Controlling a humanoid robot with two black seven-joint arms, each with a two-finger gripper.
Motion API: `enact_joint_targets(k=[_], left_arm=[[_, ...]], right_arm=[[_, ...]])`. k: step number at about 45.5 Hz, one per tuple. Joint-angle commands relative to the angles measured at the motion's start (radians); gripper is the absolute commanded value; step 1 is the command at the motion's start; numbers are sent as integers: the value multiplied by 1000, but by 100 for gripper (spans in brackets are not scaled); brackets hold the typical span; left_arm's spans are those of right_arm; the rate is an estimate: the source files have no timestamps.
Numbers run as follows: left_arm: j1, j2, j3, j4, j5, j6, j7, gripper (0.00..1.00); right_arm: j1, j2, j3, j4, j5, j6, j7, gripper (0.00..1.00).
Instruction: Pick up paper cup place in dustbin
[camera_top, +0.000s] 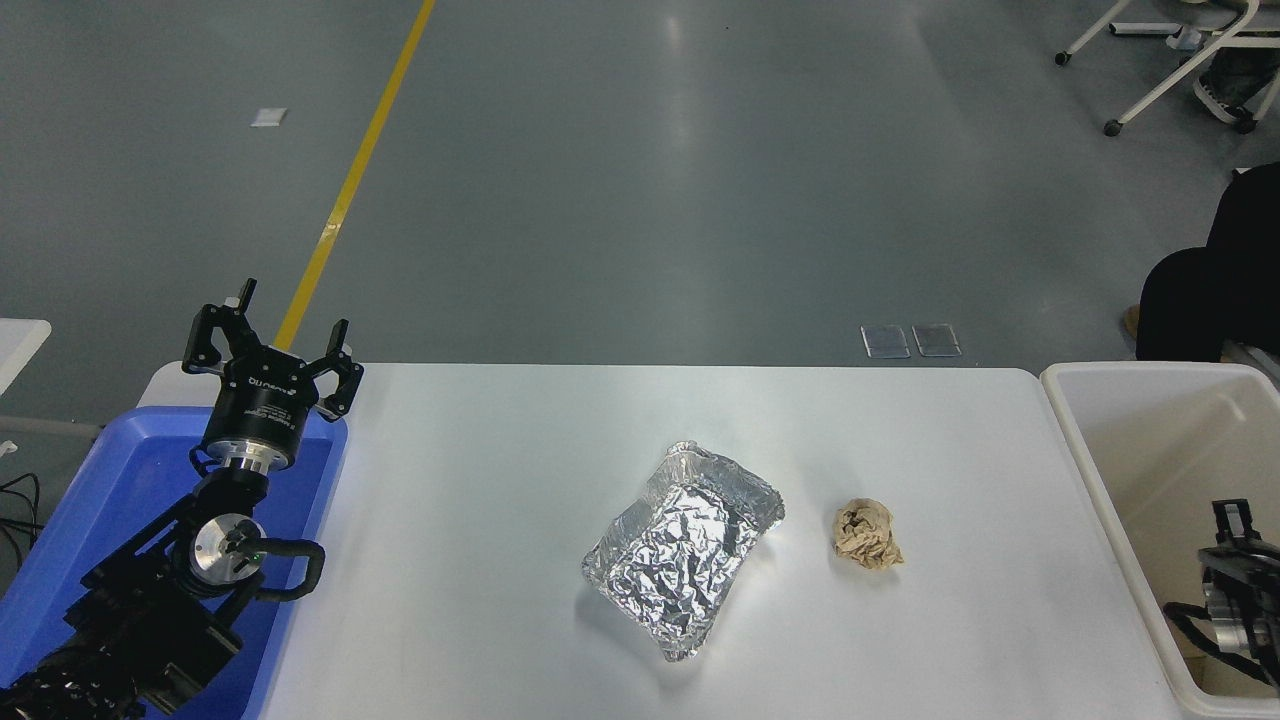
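No paper cup visible; right pincer (1235, 540), over dustbin (1090, 470), grip unreadable, perhaps empty. Your risk: snagging the rim on withdrawal.

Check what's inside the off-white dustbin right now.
Inside the dustbin: bare cream walls and the right gripper over the near end. No paper cup shows; the gripper and image edge hide part of the floor.

Right gripper (1238, 545) cut off by right edge inside dustbin (1090, 470); finger state unreadable. Paper cup not seen. Dustbin's right part cropped. Person (1215, 290) beyond dustbin mostly cropped.
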Motion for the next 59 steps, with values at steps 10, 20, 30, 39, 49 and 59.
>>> enact_joint_targets(k=[10,20,30,39,49,59], left_arm=[[-1,0,2,0,0,0,0,98],[-1,0,3,0,0,-2,2,98],[-1,0,3,-1,0,-2,2,98],[-1,0,3,0,0,-2,2,98],[-1,0,3,0,0,-2,2,98],[-1,0,2,0,0,-2,1,98]], right_arm=[[404,-42,-287,177,-144,5,-2,100],[715,-25,-416,434,-189,83,-2,100],[973,21,-597,645,-190,216,-2,100],[1215,33,-701,879,-192,407,-2,100],[1383,30,-766,945,-256,756,-2,100],[1515,32,-815,1066,-368,898,-2,100]])
